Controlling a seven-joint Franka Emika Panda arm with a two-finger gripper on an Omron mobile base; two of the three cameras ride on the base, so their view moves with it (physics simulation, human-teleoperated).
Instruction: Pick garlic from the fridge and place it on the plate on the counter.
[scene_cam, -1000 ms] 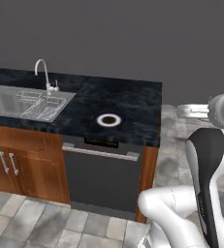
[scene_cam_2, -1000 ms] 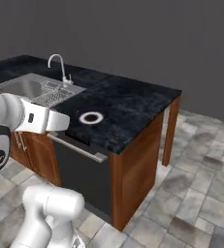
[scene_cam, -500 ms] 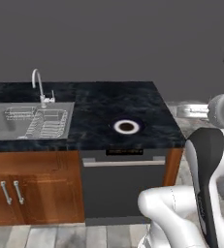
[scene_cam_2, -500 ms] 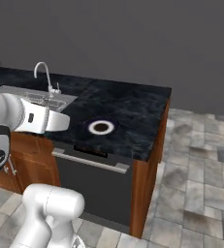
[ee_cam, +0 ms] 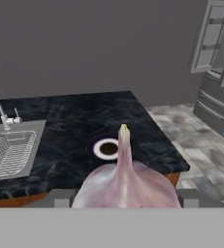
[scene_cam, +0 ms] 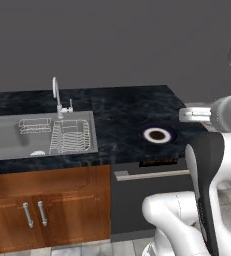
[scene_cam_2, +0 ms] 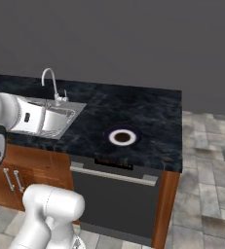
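So we've got the garlic (ee_cam: 125, 181) in the gripper (ee_cam: 125, 198) right now, clamped between the two finger tips (ee_cam: 60, 197) with the pointed top sticking up in the hand view. It sits huge and close to the lens, whitish with that faint pink tint, so the pick half of the job looks done as far as we can judge.

What's left is the drop-off. Just past the garlic tip in the hand view we see the plate (ee_cam: 107, 148), white rim and dark brown centre, sitting on the black marbled worktop (ee_cam: 70, 121) with nothing on it. From the base cameras the plate (scene_cam: 157, 134) is near the front edge of the worktop (scene_cam: 122, 107), above the dark appliance front with the bar handle (scene_cam: 152, 175), and well apart from the sink (scene_cam: 39, 135) and tap (scene_cam: 57, 97) further left. The other base camera shows the same plate (scene_cam_2: 122, 137) bare, over towards the end of the worktop (scene_cam_2: 133, 109) where the tiled floor (scene_cam_2: 206, 170) starts.

Our guess is we're roughly past halfway: garlic in hand, plate in sight, but the gripper is not over the plate yet, so we need to reach out, come down and let go.

Way off at the back right of the hand view we can make out the grey fridge (ee_cam: 220, 72), door open with shelves showing.
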